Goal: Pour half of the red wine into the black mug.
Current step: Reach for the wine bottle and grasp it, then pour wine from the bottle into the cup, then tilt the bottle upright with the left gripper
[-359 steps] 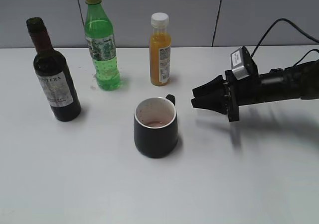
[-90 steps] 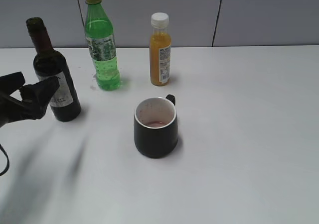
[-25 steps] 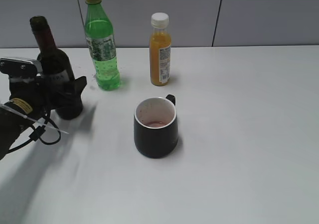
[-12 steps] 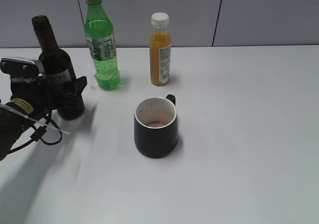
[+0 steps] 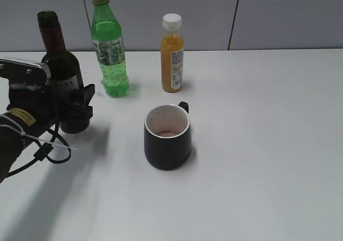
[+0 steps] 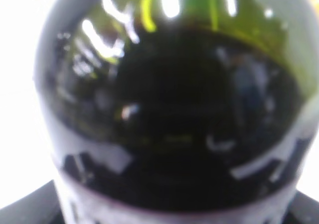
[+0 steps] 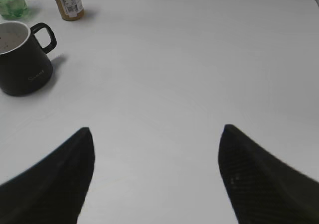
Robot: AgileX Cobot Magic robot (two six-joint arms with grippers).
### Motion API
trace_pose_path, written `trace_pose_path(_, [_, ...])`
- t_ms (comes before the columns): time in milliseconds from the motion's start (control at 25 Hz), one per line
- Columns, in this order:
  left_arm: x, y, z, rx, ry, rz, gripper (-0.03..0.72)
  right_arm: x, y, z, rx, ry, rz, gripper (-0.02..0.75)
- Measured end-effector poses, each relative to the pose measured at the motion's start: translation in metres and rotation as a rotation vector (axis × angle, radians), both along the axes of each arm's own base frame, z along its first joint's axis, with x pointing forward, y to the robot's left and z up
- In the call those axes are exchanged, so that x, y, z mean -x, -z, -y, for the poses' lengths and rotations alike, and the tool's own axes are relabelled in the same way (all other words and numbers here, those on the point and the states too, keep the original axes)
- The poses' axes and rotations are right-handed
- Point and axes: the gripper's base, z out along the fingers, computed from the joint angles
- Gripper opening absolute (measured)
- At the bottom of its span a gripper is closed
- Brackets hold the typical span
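The red wine bottle [image 5: 58, 64], dark green with a long neck and pale label, stands upright at the left. My left gripper [image 5: 71, 106] is shut round its lower body. In the left wrist view the bottle [image 6: 174, 109] fills the frame, with dark liquid up to its shoulder. The black mug [image 5: 167, 139] stands in the middle of the table, handle to the back right, with a little reddish liquid inside. It also shows in the right wrist view [image 7: 22, 64]. My right gripper [image 7: 155, 149] is open and empty over bare table, out of the exterior view.
A bright green plastic bottle [image 5: 110, 53] and a small orange juice bottle [image 5: 172, 53] stand at the back, behind the mug. The juice bottle [image 7: 67, 2] shows at the top left of the right wrist view. A grey wall runs behind the white table [image 5: 257, 144].
My left gripper has closed round the wine bottle; the bottle has shifted slightly up and to the right. The right arm has left the exterior view. The mug has not moved.
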Motion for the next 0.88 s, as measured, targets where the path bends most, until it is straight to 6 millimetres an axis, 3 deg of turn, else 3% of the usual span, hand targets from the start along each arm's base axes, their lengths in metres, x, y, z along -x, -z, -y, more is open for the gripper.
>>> trace_pose_path(200, [0.014,-0.01,0.018,-0.061,-0.015,0.027,0.533,0.0,0.0,0.0,-0.001,0.0,0.0,0.585])
trace_pose_path(600, [0.04,-0.007,0.056,-0.241,0.022,0.022,0.533,0.0,0.0,0.0,-0.002,0.001,0.0,0.585])
trace_pose_path(880, [0.045,-0.006,0.061,-0.342,0.031,0.028,0.533,0.0,0.0,0.0,-0.001,0.0,0.0,0.585])
